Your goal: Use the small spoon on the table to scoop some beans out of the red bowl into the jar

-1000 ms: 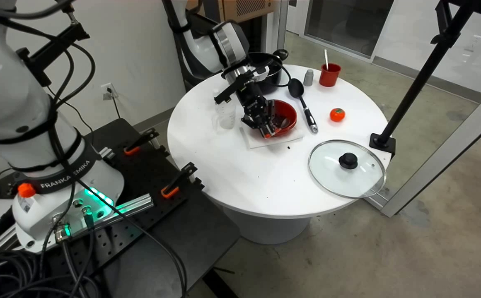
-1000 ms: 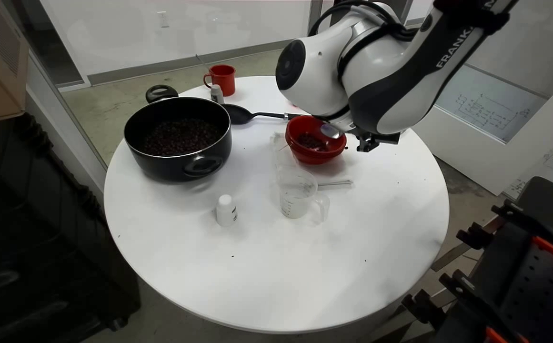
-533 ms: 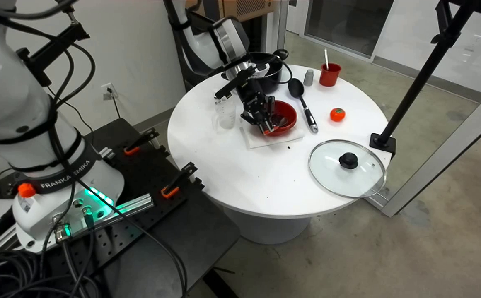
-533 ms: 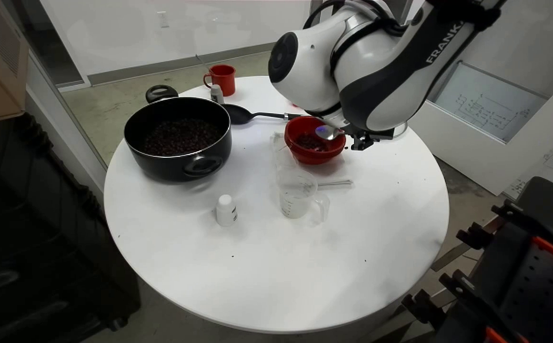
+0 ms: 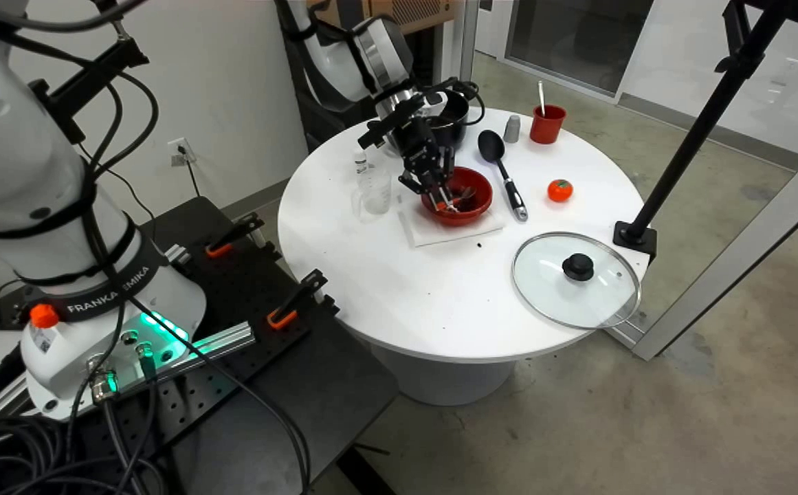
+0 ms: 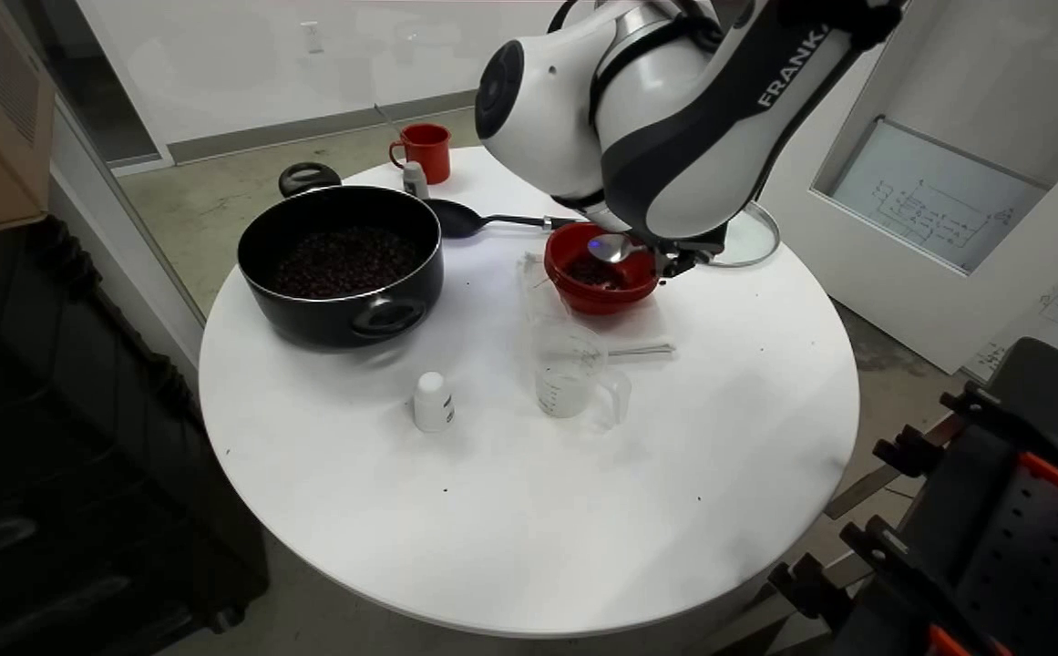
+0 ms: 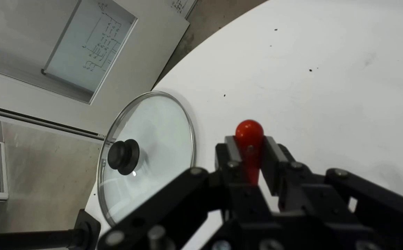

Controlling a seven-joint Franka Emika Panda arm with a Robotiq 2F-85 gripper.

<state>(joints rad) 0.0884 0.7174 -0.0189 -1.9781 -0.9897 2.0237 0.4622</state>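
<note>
We saw the fingers (image 7: 273, 152) clenched on the red handle of the small spoon (image 7: 249, 135), one on either side, with the handle's round end showing between them in the wrist view. In both exterior views the spoon's metal head was over the hollow of the red bowl (image 6: 600, 300), where dark beans (image 6: 590, 273) lay at the bottom (whether the head carried any, we could not tell). The bowl sat on a napkin (image 5: 434, 236) on the round white bench (image 6: 492, 528).

The jar (image 6: 565, 390), clear and handled, with measuring marks, stood upright near the bowl, and a white bottle (image 6: 434, 407) stood farther off. We found a black pot (image 6: 310, 322) with a dark heap inside, and a long black spoon (image 5: 511, 190) lying just beside the bowl. Beyond that were a gray shaker (image 5: 511, 129), a red mug (image 5: 547, 126), a tomato (image 5: 559, 192) and, by the bench's edge, a glass lid (image 5: 546, 285), knob up.
</note>
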